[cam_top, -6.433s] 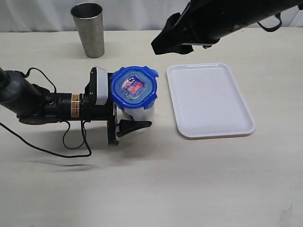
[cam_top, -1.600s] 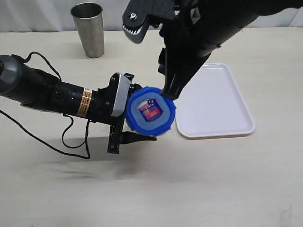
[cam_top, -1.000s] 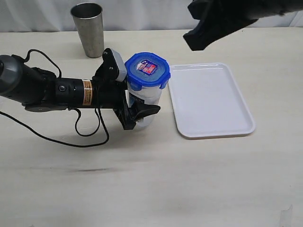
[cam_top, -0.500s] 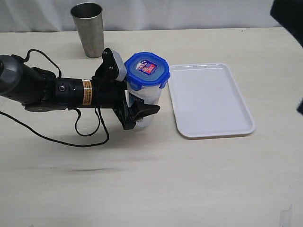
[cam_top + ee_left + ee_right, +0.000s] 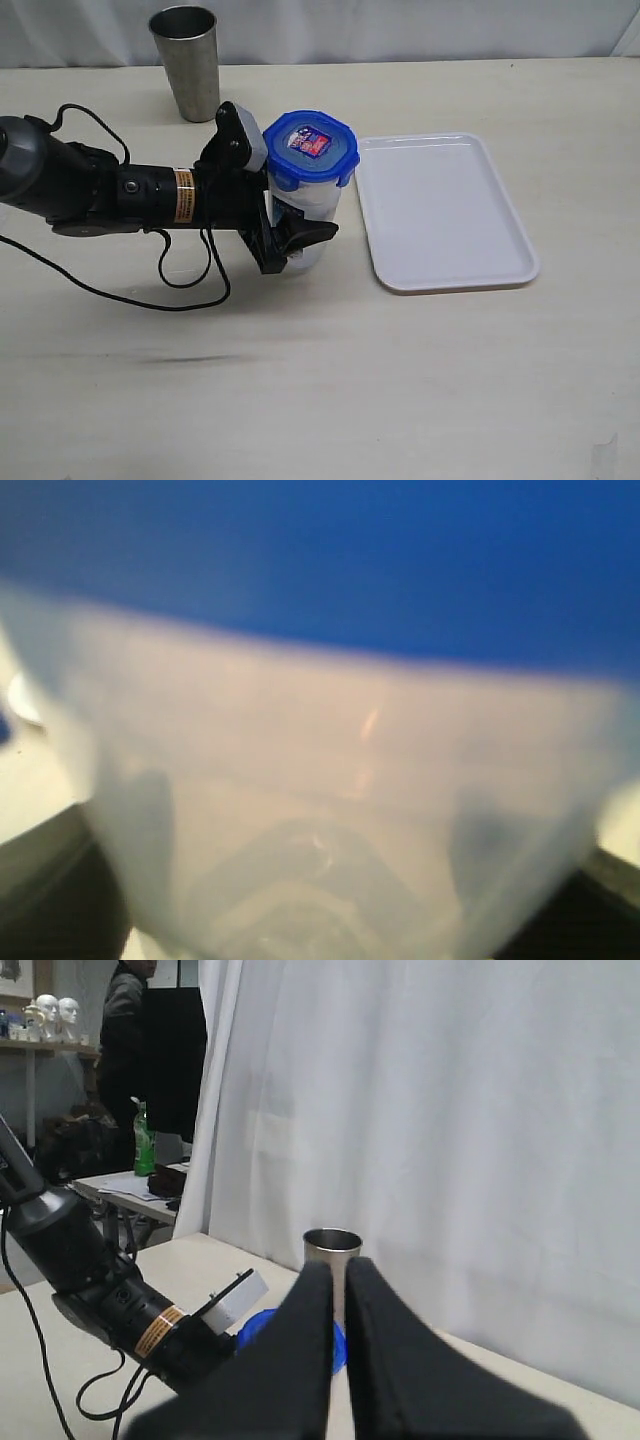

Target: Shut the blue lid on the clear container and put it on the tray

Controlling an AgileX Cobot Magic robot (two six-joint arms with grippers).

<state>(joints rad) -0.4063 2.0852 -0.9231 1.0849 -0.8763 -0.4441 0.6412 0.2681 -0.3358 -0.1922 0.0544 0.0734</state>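
1. One tall clear plastic container (image 5: 305,215) is up and upright, clamped at its lower body by the left pincer (image 5: 296,228), just beside the left edge of the flat white rectangular plastic tray (image 5: 445,210). Whether its base touches the tabletop (image 5: 350,380), I cannot tell.
2. The round translucent blue plastic lid (image 5: 311,148) sits square on the mouth, sticker upward. The flaps look folded down, so the closing part reads as done.
3. The right pincer (image 5: 338,1290) is clenched on nothing, high above the tabletop and out of the exterior view.
4. The step in hand, as I judge it, is the carry across to the tray. To do it well:
   - keep the container vertical, as it is tall and slim and will tip easily;
   - raise it enough for the base to clear the low rim;
   - aim for the flat middle, not the edge;
   - let go only once the base sits flat, then draw the pincer back sideways so a finger does not drag it over.
5. The count is one container, one lid, one tray and one tall steel cup (image 5: 187,62) standing well apart at the back.
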